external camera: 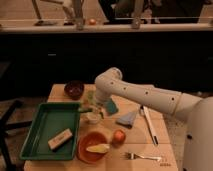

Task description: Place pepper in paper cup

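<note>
The gripper [94, 109] is hanging low over the middle of the wooden table [165, 150], just above the paper cup [93, 118], at the end of a white arm [145, 96] that is reaching in from the right edge. A slender green shape beside the gripper, pointing toward the tray, seems to be the pepper [86, 110], sitting right at the claw and above the cup's rim; whether the claw is clamped on it or standing apart I cannot tell. The paper cup is standing upright just beside the right rim of the green tray [42, 132], which is lying along the table's left edge and holding a pale block [60, 138] near its front. In front of the cup, toward the front edge, an orange bowl [85, 150] is holding a yellowish piece [98, 148], with a small orange fruit [119, 135] just to its right. A fork [144, 157] is lying near the front right corner, and a long white utensil [150, 125] is lying toward the right edge. A grey-blue cloth [127, 119] is resting near the centre, a teal object [110, 106] is sitting just behind the cup, and a dark bowl [74, 89] is standing at the back left corner.
</note>
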Available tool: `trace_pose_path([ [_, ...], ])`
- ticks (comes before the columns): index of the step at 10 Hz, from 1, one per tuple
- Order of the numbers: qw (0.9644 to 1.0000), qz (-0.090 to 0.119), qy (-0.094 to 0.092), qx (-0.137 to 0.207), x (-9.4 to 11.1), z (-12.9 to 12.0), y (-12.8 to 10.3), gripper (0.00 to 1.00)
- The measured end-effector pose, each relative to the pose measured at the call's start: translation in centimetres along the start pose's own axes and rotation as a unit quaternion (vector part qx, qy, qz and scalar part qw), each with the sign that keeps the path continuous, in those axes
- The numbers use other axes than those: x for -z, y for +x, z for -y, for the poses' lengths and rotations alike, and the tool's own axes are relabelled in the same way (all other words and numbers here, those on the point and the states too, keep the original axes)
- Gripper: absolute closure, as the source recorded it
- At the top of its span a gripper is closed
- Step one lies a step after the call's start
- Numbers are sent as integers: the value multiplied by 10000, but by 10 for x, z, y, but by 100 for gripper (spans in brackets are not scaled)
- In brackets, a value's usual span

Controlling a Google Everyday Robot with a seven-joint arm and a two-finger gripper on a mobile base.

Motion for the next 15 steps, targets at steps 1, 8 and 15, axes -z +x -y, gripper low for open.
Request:
trace_pose_path([
  [1,10000,-1,-1,3,0,0,0,96],
  [8,10000,-1,0,1,0,0,1,96],
  [15,10000,-2,1,-2,0,0,1,61],
])
